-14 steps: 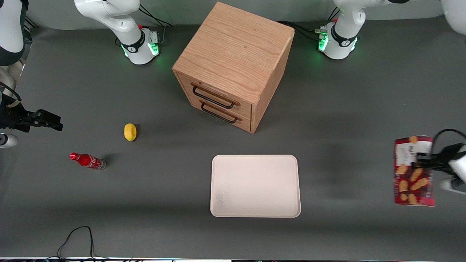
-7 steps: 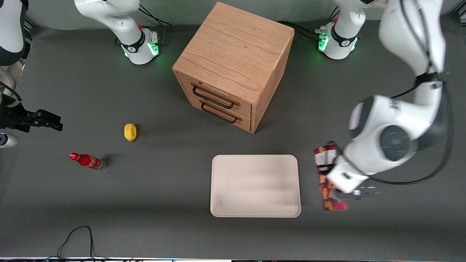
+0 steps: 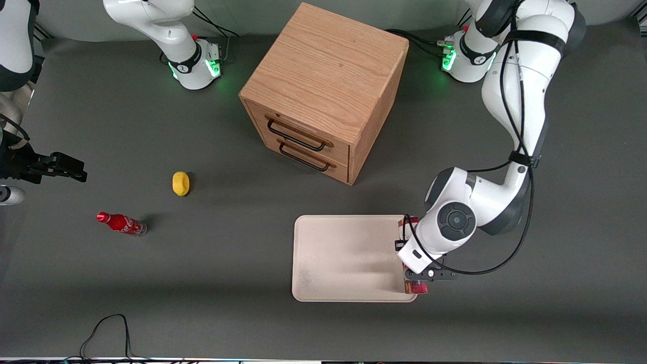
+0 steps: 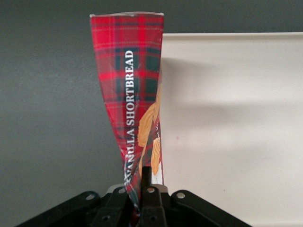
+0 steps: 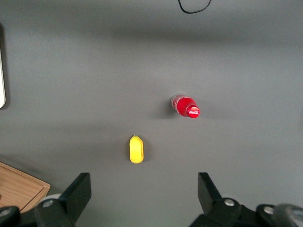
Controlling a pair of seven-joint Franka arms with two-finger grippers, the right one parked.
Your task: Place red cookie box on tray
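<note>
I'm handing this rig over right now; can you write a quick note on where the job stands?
Gripper: shut on the red cookie box, held edge-on above the tray's edge at the working arm's end.
Done: box picked up and carried to the tray.
Left: move it farther over the tray, lower it, release, withdraw.
Soda bottle and yellow object lie toward the parked arm's end; leave them.

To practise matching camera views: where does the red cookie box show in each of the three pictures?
Front view: red cookie box peeks out under the pincer, above the tray edge toward the working arm's end.
Left wrist view: box edge-on, clamped in the pincer, over the tray's rim.
Right wrist view: not in it.
Shared landmark: the tray.
</note>
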